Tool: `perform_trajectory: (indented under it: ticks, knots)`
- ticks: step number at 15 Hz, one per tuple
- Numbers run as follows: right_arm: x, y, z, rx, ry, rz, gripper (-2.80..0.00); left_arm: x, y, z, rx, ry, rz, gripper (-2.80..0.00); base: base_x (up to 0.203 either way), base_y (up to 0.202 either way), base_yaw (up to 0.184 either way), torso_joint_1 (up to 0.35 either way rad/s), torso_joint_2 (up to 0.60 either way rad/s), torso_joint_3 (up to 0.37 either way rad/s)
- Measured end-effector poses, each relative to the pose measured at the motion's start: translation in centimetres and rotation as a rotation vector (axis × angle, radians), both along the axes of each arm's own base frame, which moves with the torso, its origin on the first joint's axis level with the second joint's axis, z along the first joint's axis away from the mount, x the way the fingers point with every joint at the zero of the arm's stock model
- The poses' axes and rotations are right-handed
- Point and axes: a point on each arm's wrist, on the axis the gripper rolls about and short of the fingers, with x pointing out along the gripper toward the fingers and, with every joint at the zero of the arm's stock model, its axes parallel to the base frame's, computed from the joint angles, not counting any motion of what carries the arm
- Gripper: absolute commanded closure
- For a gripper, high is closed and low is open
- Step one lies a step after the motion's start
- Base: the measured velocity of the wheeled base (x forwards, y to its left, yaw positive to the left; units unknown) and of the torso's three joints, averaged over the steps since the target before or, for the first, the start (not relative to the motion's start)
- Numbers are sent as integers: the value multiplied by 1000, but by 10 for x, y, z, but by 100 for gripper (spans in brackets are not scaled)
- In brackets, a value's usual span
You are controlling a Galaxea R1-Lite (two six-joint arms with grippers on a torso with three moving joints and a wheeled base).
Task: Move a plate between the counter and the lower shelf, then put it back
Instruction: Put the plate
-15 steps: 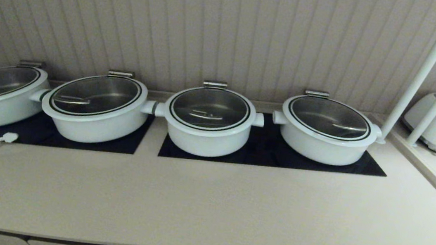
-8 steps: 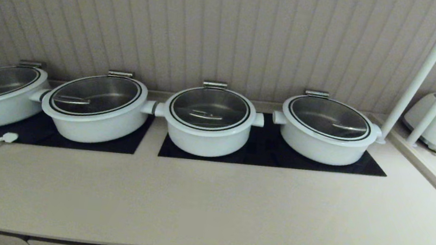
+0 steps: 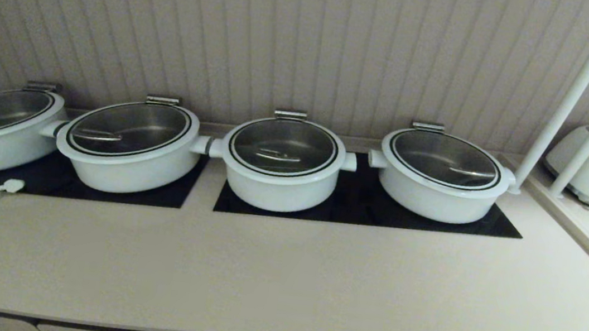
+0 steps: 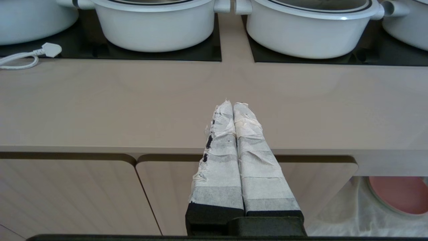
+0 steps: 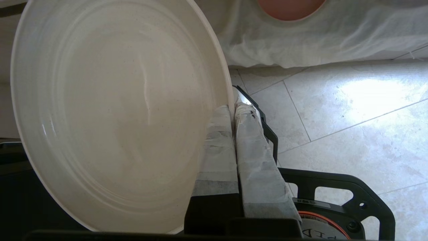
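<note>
Right wrist view: the plate (image 5: 113, 113) was seen pinched by its rim, the right hand (image 5: 234, 112) clamped on the edge with one taped finger on each face. It was held clear of the surface (image 3: 281, 276), low in front of the lower shelf (image 5: 301, 43), above the tiled floor (image 5: 351, 110). A stiff, glossy, breakable piece was judged here, light enough for a rim pinch but apt to pivot or slip from so narrow a hold; a deeper bite on the rim was thought safer. In the head view only its edge was caught below the surface front. The left hand (image 4: 233, 105) was parked before the surface, fingers pressed together, nothing held.
</note>
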Motion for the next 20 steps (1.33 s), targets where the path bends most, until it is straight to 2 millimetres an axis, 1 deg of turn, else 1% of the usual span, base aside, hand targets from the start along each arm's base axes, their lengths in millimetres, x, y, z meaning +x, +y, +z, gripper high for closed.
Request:
perform_trajectory:
  ticks: [11, 20]
  knots:
    - [0, 0, 2, 11, -9, -1, 0, 0, 0, 0, 0, 0, 0, 0, 0, 0, 0, 0, 0, 0]
    - [0, 0, 0, 17, 7, -14, 0, 0, 0, 0, 0, 0, 0, 0, 0, 0, 0, 0, 0, 0]
